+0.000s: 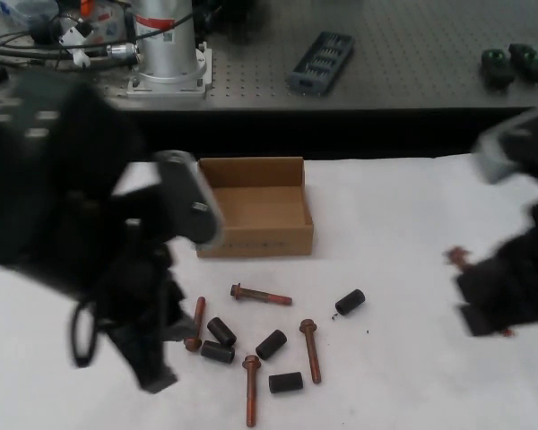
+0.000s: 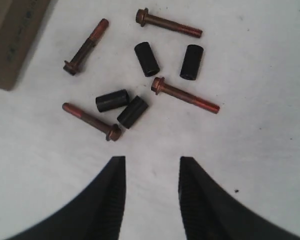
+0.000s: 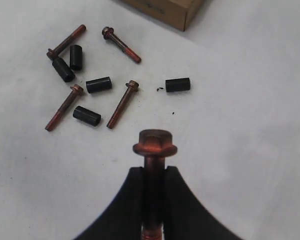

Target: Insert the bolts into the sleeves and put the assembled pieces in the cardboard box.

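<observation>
The open cardboard box stands at the back middle of the white cloth. In front of it lie several copper-coloured bolts and several short black sleeves, loosely scattered. My left gripper is open and hangs above the cloth just short of the pile, closest to a bolt and two sleeves that touch each other. My right gripper is shut on a bolt by its shank, head sticking out past the fingertips. It is off to the right of the pile, where one sleeve lies apart.
Beyond the cloth, the perforated bench carries a metal post, a dark slotted rack and two green-black parts. Cables lie at the back left. The box corner is beyond the pile in the right wrist view.
</observation>
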Controlling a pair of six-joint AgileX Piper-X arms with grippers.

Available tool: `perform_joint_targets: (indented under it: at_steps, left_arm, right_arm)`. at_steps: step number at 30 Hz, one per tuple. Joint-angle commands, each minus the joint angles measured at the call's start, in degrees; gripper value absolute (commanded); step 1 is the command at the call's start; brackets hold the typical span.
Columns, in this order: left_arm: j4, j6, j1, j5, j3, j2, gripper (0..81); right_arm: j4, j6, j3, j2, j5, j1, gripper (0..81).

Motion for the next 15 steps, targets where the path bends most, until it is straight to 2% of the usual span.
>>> perform_joint_targets:
  at_steps: [1, 4, 6, 15]
  left_arm:
    - [0.7, 3.9, -1.8, -2.7, -3.6, 4.7, 26.0]
    - [2.2, 6.9, -2.8, -3.6, -7.5, 9.1, 26.0]
    - [2.3, 8.6, -3.4, -7.5, -9.7, 12.0, 26.0]
    - [2.3, 17.2, -3.5, -7.7, -13.2, 21.4, 26.0]
  right_arm:
    - [1.7, 1.5, 2.2, -6.0, -0.4, -1.4, 2.9]
    - [4.6, 1.9, 4.6, -11.8, -0.4, -2.4, 2.9]
    - [6.7, 1.9, 5.8, -15.3, -0.4, -3.0, 2.9]
    - [14.9, 3.0, 7.2, -24.3, 1.0, -3.6, 2.9]
